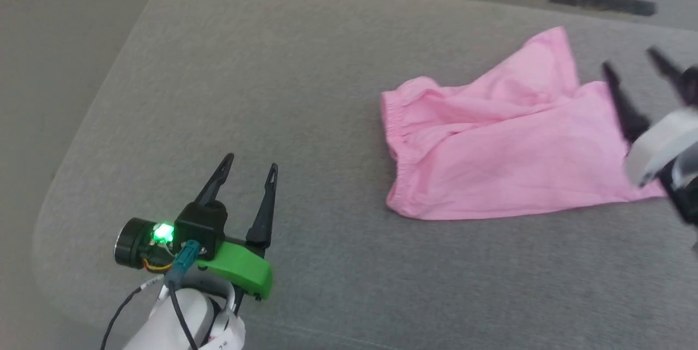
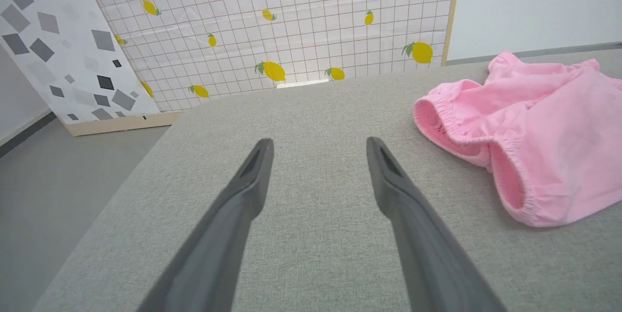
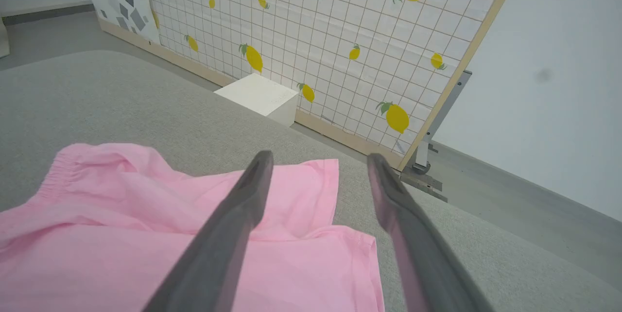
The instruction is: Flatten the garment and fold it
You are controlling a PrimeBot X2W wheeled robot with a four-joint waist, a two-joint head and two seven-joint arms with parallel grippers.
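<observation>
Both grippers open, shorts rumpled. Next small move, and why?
Probably lower the right gripper onto the leg hem and pinch it. Its fingers are open and hover at that edge of the garment, which lies creased. The left gripper, also open, is off the fabric, short of the waistband, so it can follow.

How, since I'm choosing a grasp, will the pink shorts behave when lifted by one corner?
Probably floppy: the garment lies in soft folds, so it should drape. Likely light: thin cloth. Pushed, it may bunch on the textured table top.
</observation>
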